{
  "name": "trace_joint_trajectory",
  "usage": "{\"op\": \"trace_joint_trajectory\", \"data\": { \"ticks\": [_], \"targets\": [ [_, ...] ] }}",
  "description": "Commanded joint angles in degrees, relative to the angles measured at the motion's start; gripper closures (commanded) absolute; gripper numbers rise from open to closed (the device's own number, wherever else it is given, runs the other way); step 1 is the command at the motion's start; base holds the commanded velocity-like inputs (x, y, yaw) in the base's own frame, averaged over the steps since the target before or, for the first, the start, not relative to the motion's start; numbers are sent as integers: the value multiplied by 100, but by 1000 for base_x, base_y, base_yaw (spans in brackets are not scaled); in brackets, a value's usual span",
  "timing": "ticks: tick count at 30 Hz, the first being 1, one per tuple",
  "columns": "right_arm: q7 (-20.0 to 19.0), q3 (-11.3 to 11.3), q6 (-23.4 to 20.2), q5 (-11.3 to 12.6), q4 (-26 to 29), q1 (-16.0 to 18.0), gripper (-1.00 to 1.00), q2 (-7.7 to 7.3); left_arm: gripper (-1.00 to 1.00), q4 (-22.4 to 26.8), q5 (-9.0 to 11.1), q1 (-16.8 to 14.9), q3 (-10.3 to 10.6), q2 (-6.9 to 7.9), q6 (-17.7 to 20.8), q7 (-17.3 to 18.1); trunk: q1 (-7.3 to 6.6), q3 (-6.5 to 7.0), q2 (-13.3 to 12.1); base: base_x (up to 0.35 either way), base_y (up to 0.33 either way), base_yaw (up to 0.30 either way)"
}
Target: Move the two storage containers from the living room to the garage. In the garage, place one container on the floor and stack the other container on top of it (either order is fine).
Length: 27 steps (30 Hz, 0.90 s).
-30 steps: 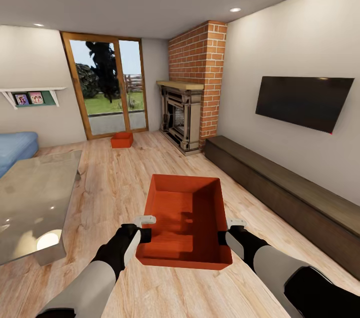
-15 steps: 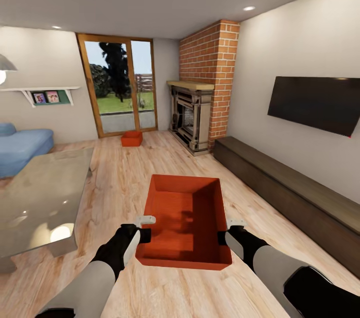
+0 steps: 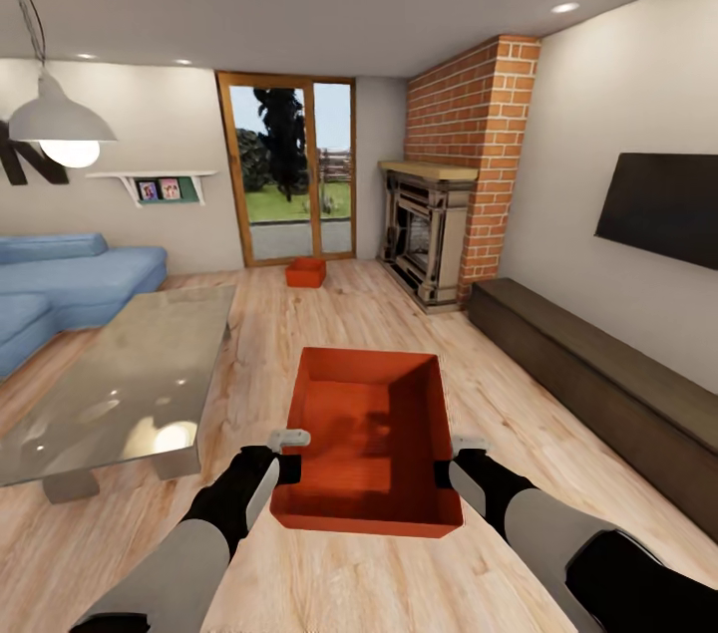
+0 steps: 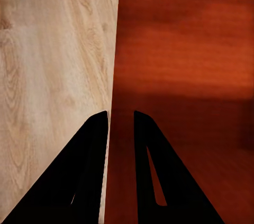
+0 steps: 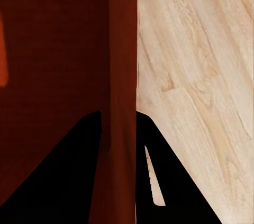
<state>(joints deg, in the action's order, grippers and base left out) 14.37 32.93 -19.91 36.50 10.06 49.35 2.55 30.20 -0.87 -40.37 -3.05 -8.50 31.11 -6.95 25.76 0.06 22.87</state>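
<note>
— What's on my wood plank floor (image 3: 249, 334)?
— I see a storage container (image 3: 306, 272) resting by the glass door (image 3: 289, 172), plus the glass coffee table (image 3: 130, 384) and sofa (image 3: 70, 279).

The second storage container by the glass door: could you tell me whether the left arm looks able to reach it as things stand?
Probably not. The second container sits far across the wood floor by the glass door, and the left gripper is clamped on the wall of the held container, as is the right gripper.

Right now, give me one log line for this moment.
room: living room | held: storage container, left gripper and right gripper clamped on opposite walls | second container: floor by glass door | garage: not reached
</note>
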Motion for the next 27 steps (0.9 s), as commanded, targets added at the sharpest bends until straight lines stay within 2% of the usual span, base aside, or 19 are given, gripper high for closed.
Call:
{"op": "trace_joint_trajectory", "data": {
  "ticks": [1, 27],
  "targets": [
    [31, 328, -13, 219, 14, -5, 100, -8, 100, 30, -107, -6, -64, 5, 36, -34, 2, -3, 5, 0, 0, 300],
    [31, 328, -13, 220, 14, -5, 100, -6, 100, 30, -107, -6, -77, 6, 21, -34, 2, -3, 5, 0, 0, 300]
  ]
}}
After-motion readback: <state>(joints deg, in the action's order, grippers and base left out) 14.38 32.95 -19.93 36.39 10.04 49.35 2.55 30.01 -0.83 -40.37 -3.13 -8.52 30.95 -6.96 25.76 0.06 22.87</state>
